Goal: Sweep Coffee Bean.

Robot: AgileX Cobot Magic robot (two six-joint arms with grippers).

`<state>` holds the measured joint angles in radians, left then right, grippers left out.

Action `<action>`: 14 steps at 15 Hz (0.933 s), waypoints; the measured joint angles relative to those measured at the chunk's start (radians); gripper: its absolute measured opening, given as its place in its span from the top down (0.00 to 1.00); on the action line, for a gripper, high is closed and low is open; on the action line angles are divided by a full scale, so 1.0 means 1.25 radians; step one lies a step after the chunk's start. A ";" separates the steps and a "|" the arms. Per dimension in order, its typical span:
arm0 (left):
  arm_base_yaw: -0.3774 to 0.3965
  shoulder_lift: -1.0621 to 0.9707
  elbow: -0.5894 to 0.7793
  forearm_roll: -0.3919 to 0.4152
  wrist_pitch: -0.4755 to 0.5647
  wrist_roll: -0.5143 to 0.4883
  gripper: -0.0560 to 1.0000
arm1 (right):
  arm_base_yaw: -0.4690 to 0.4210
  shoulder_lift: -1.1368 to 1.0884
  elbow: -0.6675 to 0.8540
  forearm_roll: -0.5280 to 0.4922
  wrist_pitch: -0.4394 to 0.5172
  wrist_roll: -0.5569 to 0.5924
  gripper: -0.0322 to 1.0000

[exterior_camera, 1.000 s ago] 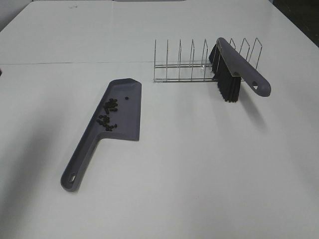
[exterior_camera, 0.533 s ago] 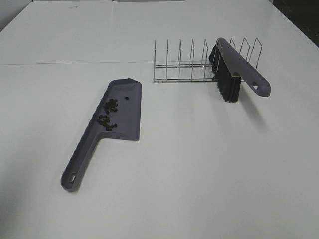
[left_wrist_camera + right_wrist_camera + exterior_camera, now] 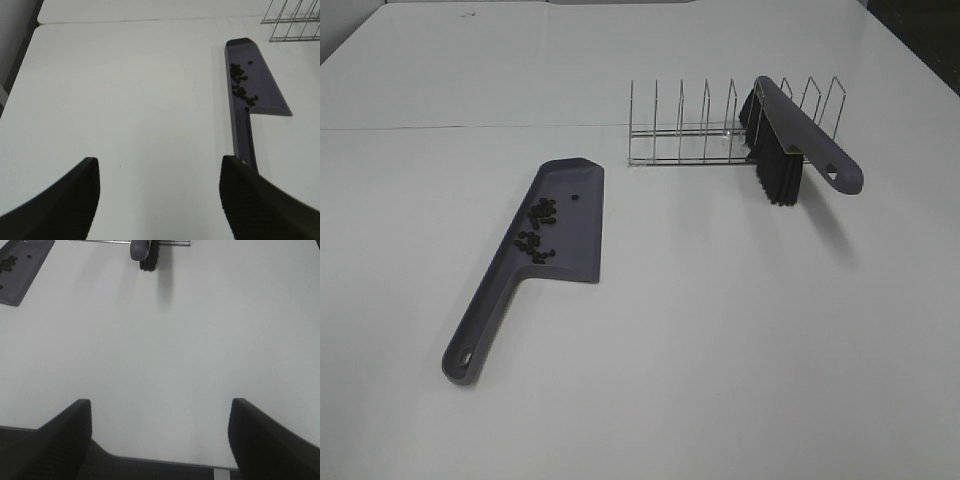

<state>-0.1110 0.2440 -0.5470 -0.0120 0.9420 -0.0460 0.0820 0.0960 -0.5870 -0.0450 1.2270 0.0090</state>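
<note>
the coffee beans point(image 3: 536, 232) are lying clustered in the grey-purple dustpan point(image 3: 560, 222) on the white table point(image 3: 720, 330), one bean apart nearer the pan's far end. the brush point(image 3: 785, 140) is leaning in the wire rack point(image 3: 690, 135) — well apart. i am seeing both the left gripper point(image 3: 159, 200) and right gripper point(image 3: 160, 440) spread wide, holding nothing, each over bare table.

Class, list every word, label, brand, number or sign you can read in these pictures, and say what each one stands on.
None: no readable text shows in any view.
The dustpan, the brush, the wire rack and the table bear no visible writing or labels.
The coffee beans are unmarked.
</note>
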 joint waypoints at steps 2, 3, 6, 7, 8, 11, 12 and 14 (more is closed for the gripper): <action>0.000 -0.052 0.000 -0.024 0.000 0.000 0.37 | 0.000 -0.067 0.022 0.000 0.000 -0.007 0.36; 0.000 -0.063 0.000 -0.030 0.000 0.000 0.37 | 0.000 -0.076 0.028 0.000 0.000 -0.012 0.36; 0.000 -0.110 0.006 -0.053 0.000 0.005 0.37 | 0.015 -0.082 0.072 0.046 -0.005 -0.022 0.36; 0.000 -0.124 0.006 -0.063 0.000 0.018 0.37 | 0.018 -0.082 0.072 0.049 -0.011 -0.035 0.36; 0.000 -0.134 0.006 -0.068 0.000 0.024 0.37 | 0.018 -0.082 0.072 0.049 -0.015 -0.042 0.36; 0.000 -0.193 0.006 -0.099 0.043 0.051 0.37 | 0.018 -0.082 0.073 0.048 -0.028 -0.055 0.36; 0.000 -0.196 0.006 -0.102 0.066 0.057 0.37 | 0.018 -0.082 0.073 0.048 -0.028 -0.055 0.36; 0.000 -0.200 0.014 -0.105 0.112 0.081 0.37 | 0.018 -0.082 0.073 0.048 -0.030 -0.055 0.36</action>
<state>-0.1110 -0.0060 -0.5290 -0.1430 1.0820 0.0550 0.1050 -0.0060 -0.4960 0.0150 1.1900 -0.0600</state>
